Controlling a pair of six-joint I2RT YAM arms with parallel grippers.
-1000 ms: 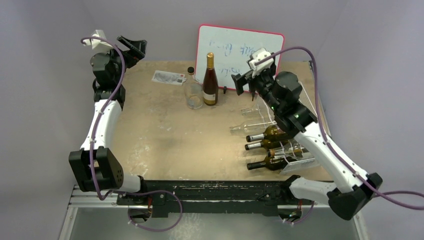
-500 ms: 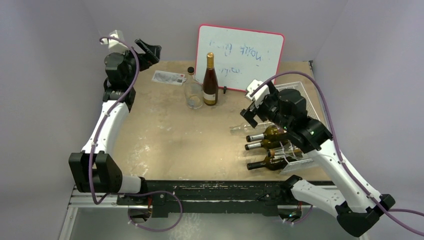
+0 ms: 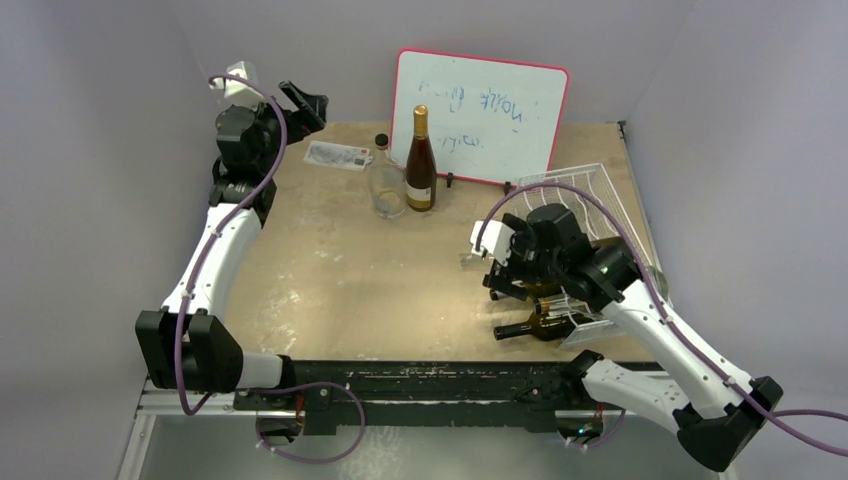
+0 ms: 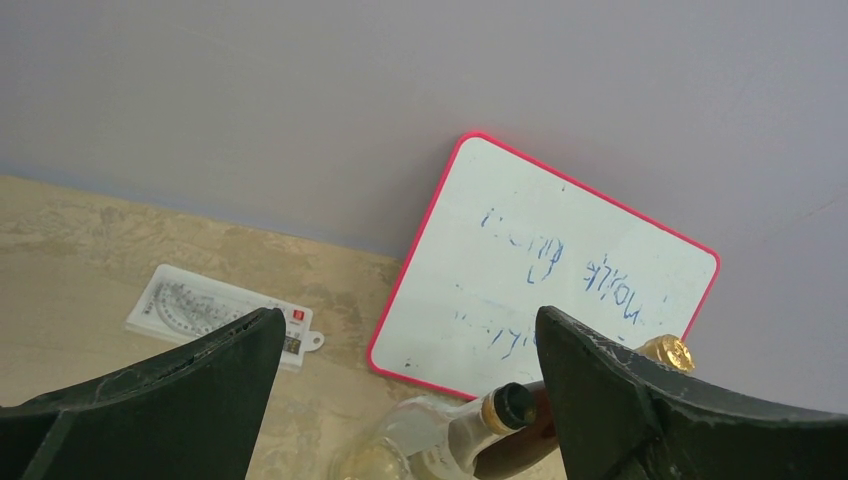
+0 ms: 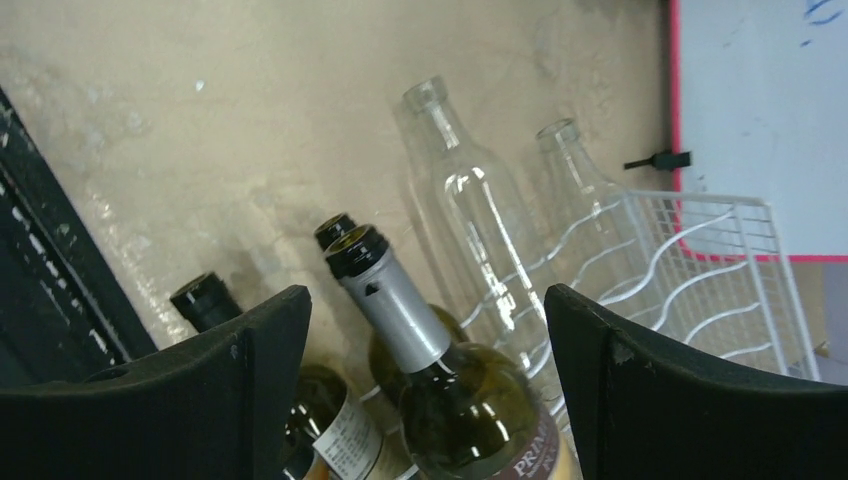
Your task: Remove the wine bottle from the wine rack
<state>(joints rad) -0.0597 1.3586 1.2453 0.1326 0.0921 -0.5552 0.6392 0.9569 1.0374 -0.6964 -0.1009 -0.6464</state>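
The white wire wine rack [image 3: 592, 195] stands at the right of the table and holds several lying bottles, dark ones [image 3: 535, 326] in front and clear ones behind. My right gripper [image 3: 503, 262] is open just over the bottle necks. In the right wrist view the fingers [image 5: 240, 370] straddle a dark green bottle with a silver-grey foil neck [image 5: 395, 315], not touching it. More dark bottles [image 5: 205, 300] lie beside it, clear ones [image 5: 470, 215] behind, on the rack [image 5: 720, 270]. My left gripper [image 3: 305, 102] is open and empty, high at the back left.
A red-framed whiteboard [image 3: 480, 115] leans on the back wall. An upright brown bottle with gold foil [image 3: 421, 165] and a clear glass bottle [image 3: 386, 185] stand before it. A white card [image 3: 337, 155] lies at back left. The black rail [image 3: 420, 380] runs along the near edge.
My right arm swung down and toward me from near the whiteboard to the bottle necks at the rack's front. My left gripper shifted a little to the right.
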